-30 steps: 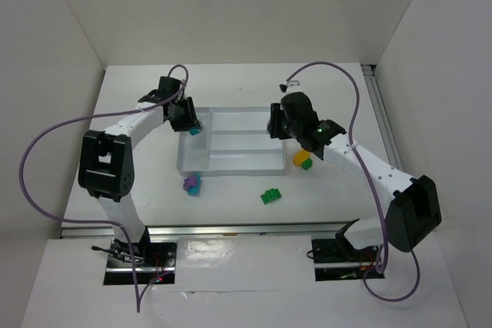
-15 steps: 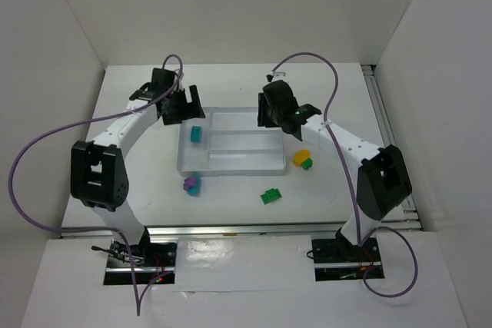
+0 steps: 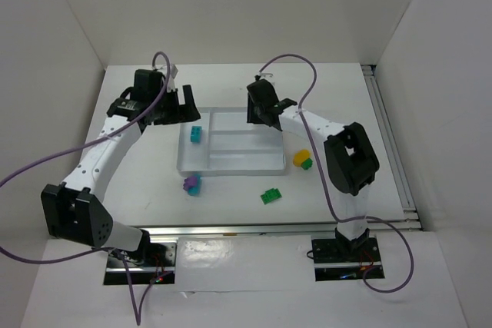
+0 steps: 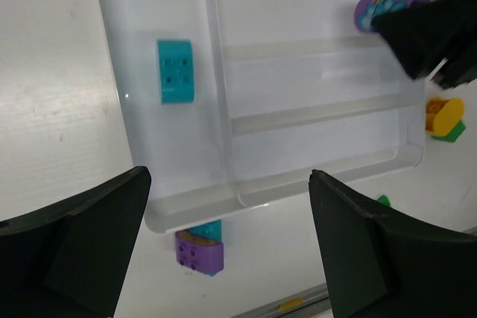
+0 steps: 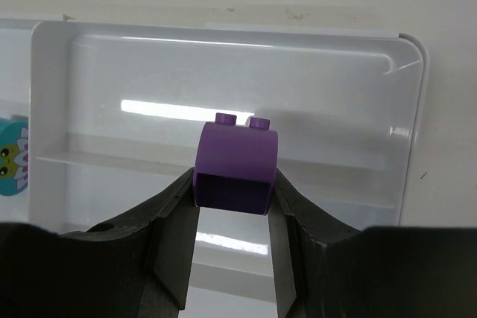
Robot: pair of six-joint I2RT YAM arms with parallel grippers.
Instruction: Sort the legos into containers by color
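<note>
The white tray (image 3: 231, 167) lies mid-table. One teal lego (image 3: 196, 134) (image 4: 177, 71) rests in its long left section. My left gripper (image 3: 174, 105) (image 4: 229, 176) hangs open and empty over the tray's left side. My right gripper (image 3: 257, 111) (image 5: 235, 193) is shut on a purple lego (image 5: 236, 169) (image 4: 387, 1) above the tray's far strip. On the table in front of the tray are a purple-on-teal stack (image 3: 191, 184) (image 4: 200, 249), a green lego (image 3: 270, 196) and a yellow lego (image 3: 300, 157) beside another green one (image 3: 307, 164).
White walls close in the table on the left, back and right. A metal rail (image 3: 246, 228) runs along the near edge. Purple cables (image 3: 46, 144) loop off both arms.
My left gripper opened, left the teal lego in the long section and rose up. My right gripper carried the purple lego leftward over the tray's far end.
</note>
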